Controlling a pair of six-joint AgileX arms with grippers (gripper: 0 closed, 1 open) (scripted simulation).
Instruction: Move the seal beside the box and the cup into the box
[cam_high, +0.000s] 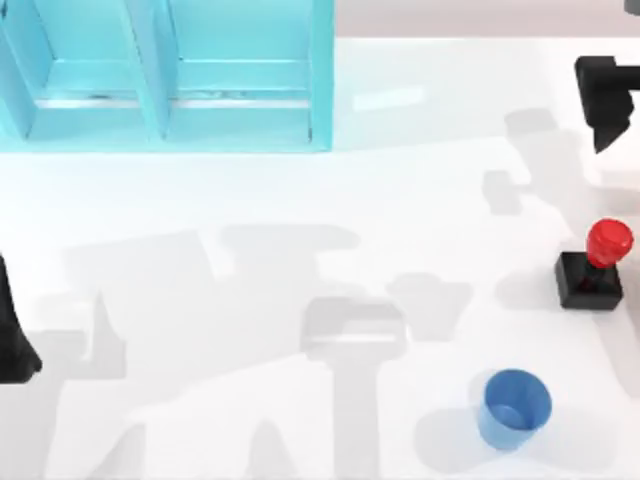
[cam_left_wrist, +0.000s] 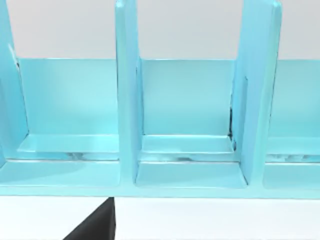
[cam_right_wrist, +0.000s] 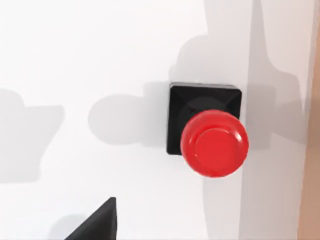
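Top view shows the white table (cam_high: 300, 200) with a light blue box (cam_high: 165, 75), split by dividers into compartments, at the far left. The seal (cam_high: 592, 268) stands upright near the right edge, its black base on the table and its red knob up. The cup (cam_high: 515, 406) stands upright and open at the near right, apart from the seal and well apart from the box.

The right gripper (cam_high: 603, 95) hangs at the far right edge, beyond the seal and not touching it; whether its fingers are spread or pressed together I cannot tell. The right wrist view looks down on the seal (cam_right_wrist: 210, 130), with a dark fingertip (cam_right_wrist: 97, 222) at the frame's edge.

The left gripper (cam_high: 12, 345) sits parked at the left edge, fingers likewise impossible to tell. The left wrist view faces the box (cam_left_wrist: 185, 125) and its compartments.
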